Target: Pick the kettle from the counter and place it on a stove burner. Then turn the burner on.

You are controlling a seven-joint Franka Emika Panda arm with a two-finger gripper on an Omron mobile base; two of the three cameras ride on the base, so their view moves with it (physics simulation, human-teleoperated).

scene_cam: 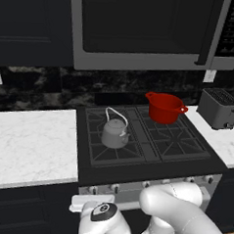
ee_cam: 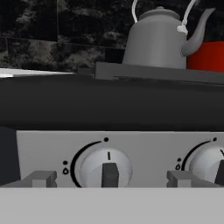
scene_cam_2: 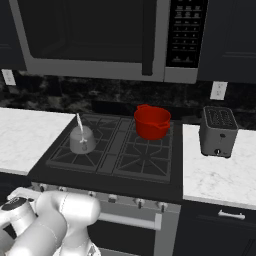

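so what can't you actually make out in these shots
- Hand view: right knob cut off by the frame edge; red pot mostly cut off there too.
- Left base view: stove knobs too small to read.
- Right base view: arm hides part of the oven front.

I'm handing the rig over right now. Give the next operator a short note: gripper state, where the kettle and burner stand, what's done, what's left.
Gripper: open, empty, low at the stove front, facing a control knob, its fingertips either side of it.
Kettle: upright on the front-left stove burner, off the counter. Red pot sits on the back-right grate.
Done: kettle is placed.
Left: close on the knob and turn it to light the burner. No flame visible yet; confirm this knob serves the front-left burner.
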